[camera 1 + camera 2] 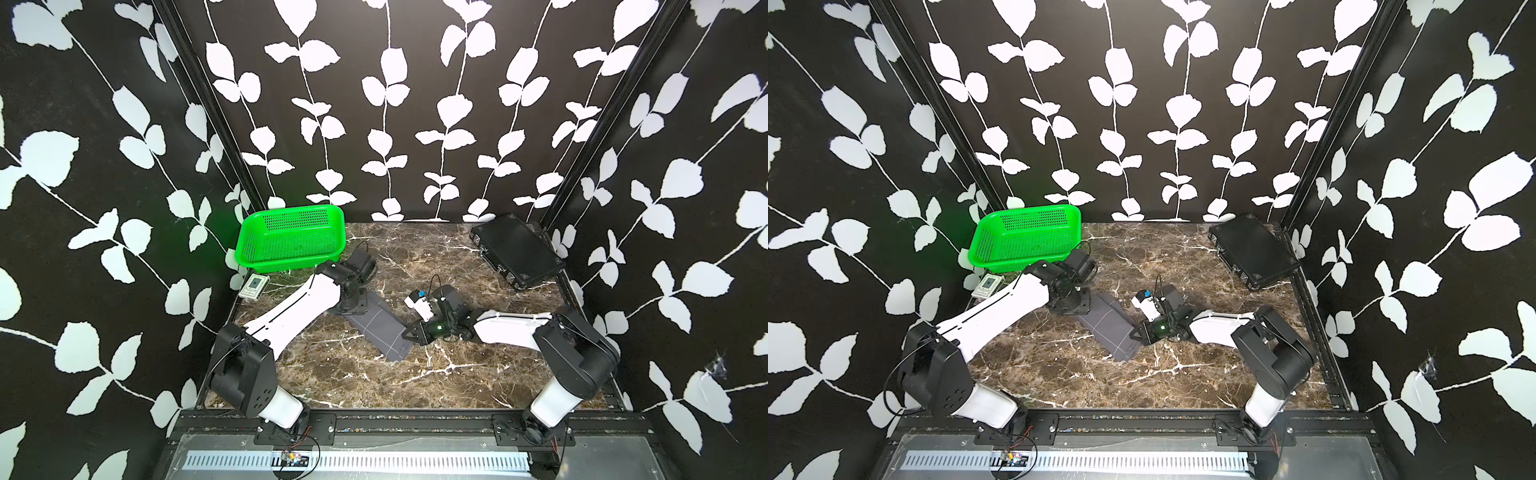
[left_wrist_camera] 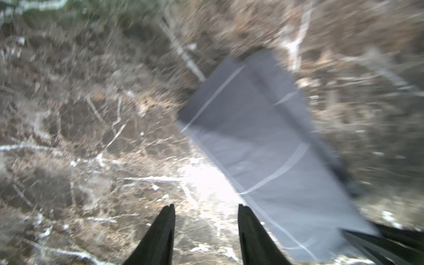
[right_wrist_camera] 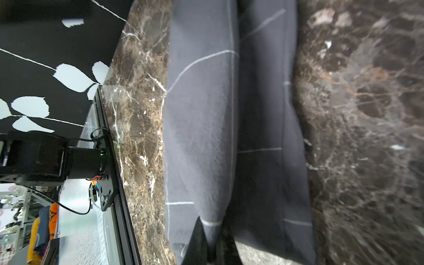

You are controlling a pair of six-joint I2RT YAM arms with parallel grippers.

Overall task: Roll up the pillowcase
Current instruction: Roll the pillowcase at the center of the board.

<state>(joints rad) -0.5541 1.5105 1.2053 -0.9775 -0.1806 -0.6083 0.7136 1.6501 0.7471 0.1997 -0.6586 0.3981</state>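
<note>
The pillowcase (image 1: 380,328) lies near the middle of the marble table (image 1: 374,386), folded into a long narrow band that runs slantwise between the two arms in both top views (image 1: 1111,328). Its dark grey cloth shows the thin white grid lines, and its far end is tucked under the left arm's wrist. The right gripper (image 1: 405,334) meets the band on its right long edge, toward the near end. In the right wrist view its jaws are closed tight (image 3: 210,238) on a raised ridge of the cloth (image 3: 202,114), which narrows down into the fingertips. A second, flatter layer lies alongside that ridge. The left gripper (image 2: 205,207) has its jaws parted with nothing between them. It hangs over bare marble just beside the band's edge (image 2: 252,142), though this wrist view is blurred. A green basket (image 1: 291,224) stands at the far left corner of the table, with a small white card (image 1: 254,284) just in front of it. A flat black case (image 1: 517,249) rests at the far right corner, well apart from the cloth.
</note>
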